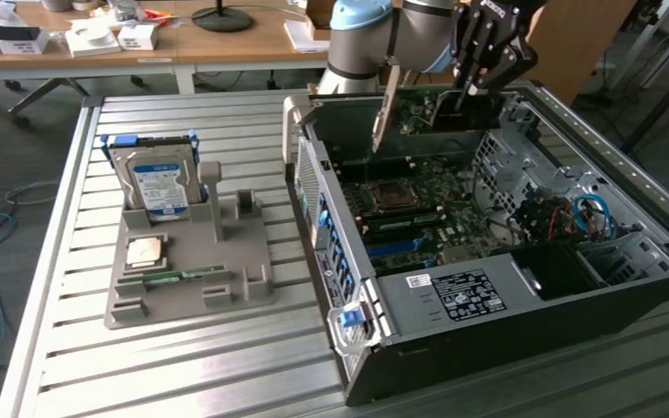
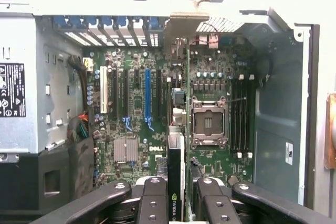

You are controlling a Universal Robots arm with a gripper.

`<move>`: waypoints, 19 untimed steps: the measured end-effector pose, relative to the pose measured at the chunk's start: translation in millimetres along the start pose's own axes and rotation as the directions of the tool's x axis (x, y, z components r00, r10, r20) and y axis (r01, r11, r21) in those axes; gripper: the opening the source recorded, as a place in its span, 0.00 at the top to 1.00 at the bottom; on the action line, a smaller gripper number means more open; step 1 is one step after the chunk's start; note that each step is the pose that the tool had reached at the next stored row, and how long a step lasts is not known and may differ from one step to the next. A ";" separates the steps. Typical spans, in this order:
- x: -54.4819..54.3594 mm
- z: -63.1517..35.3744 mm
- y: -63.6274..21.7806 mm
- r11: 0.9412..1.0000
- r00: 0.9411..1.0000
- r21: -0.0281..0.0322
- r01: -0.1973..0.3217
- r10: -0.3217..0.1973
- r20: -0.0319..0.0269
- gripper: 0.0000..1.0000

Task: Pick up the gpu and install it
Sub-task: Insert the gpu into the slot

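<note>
The gpu [image 1: 442, 111], a green card with a silvery bracket strip along one end, hangs upright over the far part of the open computer case [image 1: 613, 261]. My gripper [image 1: 470, 90] is shut on its top edge. In the wrist view the gpu [image 2: 177, 156] shows edge-on between my black fingers [image 2: 152, 198], above the motherboard [image 2: 131, 124]. It lies between the blue slot [image 2: 147, 95] and the processor socket [image 2: 209, 121], and still hangs above the board. The motherboard [image 1: 410, 209] lies flat in the bottom of the case.
A grey parts holder [image 1: 189, 287] stands on the slatted metal table [image 1: 67, 366] at the exterior view's left. It carries a hard drive [image 1: 160, 183], a processor chip [image 1: 149, 252] and a memory stick [image 1: 184, 276]. Case walls, a drive cage [image 1: 648, 252] and cables [image 1: 567, 218] surround the board.
</note>
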State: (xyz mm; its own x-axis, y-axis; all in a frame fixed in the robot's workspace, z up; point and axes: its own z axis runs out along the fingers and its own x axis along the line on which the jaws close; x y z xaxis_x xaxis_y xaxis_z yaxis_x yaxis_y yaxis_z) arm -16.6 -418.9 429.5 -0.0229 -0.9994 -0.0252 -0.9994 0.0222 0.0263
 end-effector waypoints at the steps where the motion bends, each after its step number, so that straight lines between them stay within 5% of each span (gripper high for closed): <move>1: 0.0 0.0 1.6 1.000 1.000 0.000 0.000 0.000 0.000 0.74; 19: 0.7 9.0 17.4 1.000 1.000 0.000 -0.004 0.004 0.000 0.74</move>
State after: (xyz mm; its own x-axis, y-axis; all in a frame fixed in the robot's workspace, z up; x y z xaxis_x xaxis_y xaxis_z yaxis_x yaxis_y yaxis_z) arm -34.3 -418.9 421.0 -0.0272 -0.9993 -0.0251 -0.9993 0.0265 0.0264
